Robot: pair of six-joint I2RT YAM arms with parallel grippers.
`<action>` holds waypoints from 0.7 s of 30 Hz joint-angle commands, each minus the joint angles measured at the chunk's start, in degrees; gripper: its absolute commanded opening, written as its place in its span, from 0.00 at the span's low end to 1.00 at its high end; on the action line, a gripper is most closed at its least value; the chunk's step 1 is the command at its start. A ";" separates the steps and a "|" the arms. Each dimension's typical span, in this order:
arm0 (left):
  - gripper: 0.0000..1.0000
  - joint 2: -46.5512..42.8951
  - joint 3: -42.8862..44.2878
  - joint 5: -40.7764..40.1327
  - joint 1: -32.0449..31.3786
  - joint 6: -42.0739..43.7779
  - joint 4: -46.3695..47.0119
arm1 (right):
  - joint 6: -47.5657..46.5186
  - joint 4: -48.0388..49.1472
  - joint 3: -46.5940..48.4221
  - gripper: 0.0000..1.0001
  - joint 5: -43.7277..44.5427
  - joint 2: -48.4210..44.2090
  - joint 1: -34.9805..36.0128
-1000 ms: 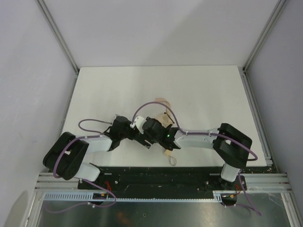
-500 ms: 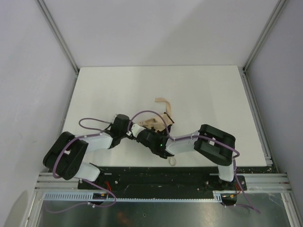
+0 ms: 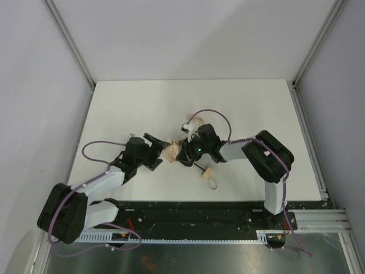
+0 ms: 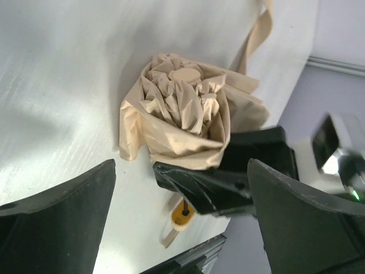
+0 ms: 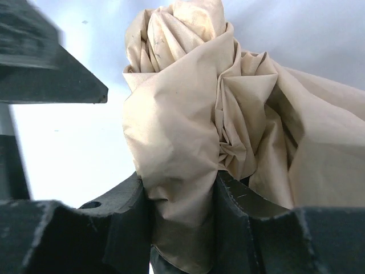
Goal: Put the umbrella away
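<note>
Umbrella [image 3: 171, 149] lies mid-table [image 3: 245, 108], toward the near edge, bunched into a soft tan wad between both grippers. Right gripper [image 5: 182, 194] is clamped on a fold of its fabric. Left gripper [image 4: 179, 171] stands wide apart facing the wad's end, not touching it. Likely light, floppy and a bit slick, so a fabric-only pinch may slip. Better hold: across the whole bundle, or the stiff end near the wooden handle [image 3: 207, 171]. Loose strap [image 3: 191, 121] could snag.
</note>
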 commanded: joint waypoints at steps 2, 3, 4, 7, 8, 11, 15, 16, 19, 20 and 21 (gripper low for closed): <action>0.99 -4.32 -1.59 0.74 0.76 2.83 -0.27 | 17.13 -7.11 -3.18 0.00 -23.80 10.64 -5.59; 1.00 -3.86 -1.56 1.36 0.75 2.64 0.15 | 19.34 -5.46 -3.15 0.00 -25.69 11.44 -6.41; 1.00 -2.98 -1.41 1.98 0.65 2.41 0.62 | 21.42 -3.98 -3.09 0.00 -27.04 12.19 -7.22; 1.00 1.02 -0.01 4.49 0.11 1.82 3.04 | 26.63 0.62 -2.92 0.00 -29.60 14.22 -9.03; 0.99 2.63 0.63 5.13 -0.28 1.65 3.91 | 27.52 1.30 -2.62 0.00 -30.09 14.86 -9.45; 1.00 6.75 2.90 5.87 -1.64 1.14 5.41 | 27.66 0.41 -1.27 0.00 -30.60 16.13 -9.96; 0.99 11.70 5.31 5.10 -3.90 0.13 6.87 | 25.87 -1.78 0.32 0.00 -30.36 16.68 -10.12; 0.99 13.15 5.85 4.95 -4.40 -0.16 7.23 | 24.86 -2.80 0.72 0.00 -30.34 16.75 -10.08; 0.99 17.62 6.95 4.30 -5.66 -1.18 8.98 | 22.93 -4.99 1.67 0.00 -30.08 16.62 -9.80; 0.99 19.10 7.23 4.11 -5.94 -1.52 9.65 | 22.55 -5.37 1.83 0.00 -30.11 16.49 -9.70; 0.99 20.77 7.55 3.75 -6.12 -1.60 10.08 | 22.27 -5.52 1.95 0.00 -30.12 16.39 -9.56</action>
